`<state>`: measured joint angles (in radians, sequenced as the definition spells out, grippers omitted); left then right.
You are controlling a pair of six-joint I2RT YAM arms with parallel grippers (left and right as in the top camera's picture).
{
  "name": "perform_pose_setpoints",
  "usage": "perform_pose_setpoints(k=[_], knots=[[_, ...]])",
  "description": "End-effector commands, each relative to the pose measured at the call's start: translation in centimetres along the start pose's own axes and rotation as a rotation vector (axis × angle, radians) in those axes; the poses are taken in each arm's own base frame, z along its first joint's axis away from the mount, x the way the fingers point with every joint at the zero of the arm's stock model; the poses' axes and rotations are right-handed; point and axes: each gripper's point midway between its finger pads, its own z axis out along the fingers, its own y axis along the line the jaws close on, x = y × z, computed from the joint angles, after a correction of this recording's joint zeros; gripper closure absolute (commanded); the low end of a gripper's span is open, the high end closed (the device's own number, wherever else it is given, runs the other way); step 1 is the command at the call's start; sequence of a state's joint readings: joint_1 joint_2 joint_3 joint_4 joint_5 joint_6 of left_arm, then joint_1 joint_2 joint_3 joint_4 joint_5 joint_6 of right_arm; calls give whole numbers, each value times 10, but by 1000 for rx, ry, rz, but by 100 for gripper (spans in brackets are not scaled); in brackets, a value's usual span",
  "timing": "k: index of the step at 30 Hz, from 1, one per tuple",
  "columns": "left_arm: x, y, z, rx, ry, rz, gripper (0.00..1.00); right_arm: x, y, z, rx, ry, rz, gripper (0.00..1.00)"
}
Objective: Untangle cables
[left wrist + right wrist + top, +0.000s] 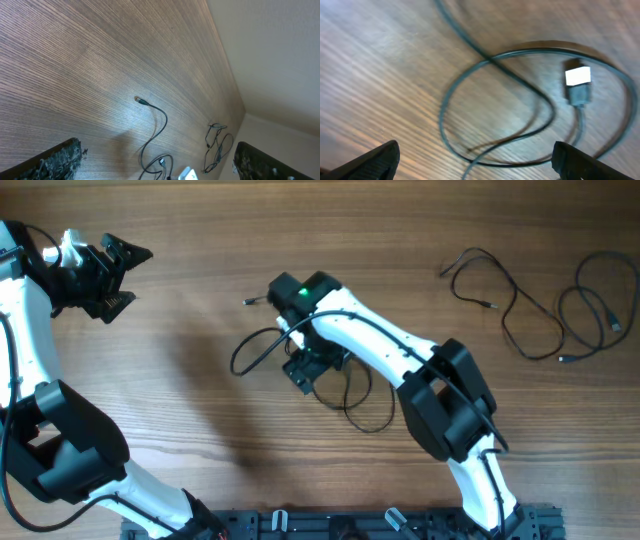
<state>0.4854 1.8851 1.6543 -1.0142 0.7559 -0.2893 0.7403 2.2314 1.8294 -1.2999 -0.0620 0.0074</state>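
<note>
Both wrist views: silvery plug (578, 76)

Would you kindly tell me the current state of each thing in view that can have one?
Left claw, open, empty, raised off to the side.
Right claw, open, empty, hanging over the middle cable.
Middle cable, lying in loops that cross over each other, not held.
Plug, unplugged, lying inside the loops.
Far-right cables, lying in loose curls, away from both claws.
</note>
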Motion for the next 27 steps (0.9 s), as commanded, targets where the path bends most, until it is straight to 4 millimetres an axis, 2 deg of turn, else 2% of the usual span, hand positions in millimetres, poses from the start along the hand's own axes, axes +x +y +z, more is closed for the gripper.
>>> perform_pose_setpoints(k=[1, 4, 8, 15, 21, 27], knots=[[1, 0, 0, 0, 0, 19, 0, 1, -19, 2, 23, -6, 53, 0], [1, 0, 0, 0, 0, 19, 0, 6, -23, 14, -9, 9, 53, 0], [1, 0, 0, 0, 0, 19, 0, 6, -4, 29, -149, -3, 9, 0], [1, 0, 0, 0, 0, 19, 0, 13, 20, 42, -263, 13, 0, 0], [1, 0, 0, 0, 0, 19, 0, 15, 37, 45, -241, 21, -49, 0], [1, 0, 0, 0, 0, 19, 0, 22, 36, 51, -64, 48, -91, 1]])
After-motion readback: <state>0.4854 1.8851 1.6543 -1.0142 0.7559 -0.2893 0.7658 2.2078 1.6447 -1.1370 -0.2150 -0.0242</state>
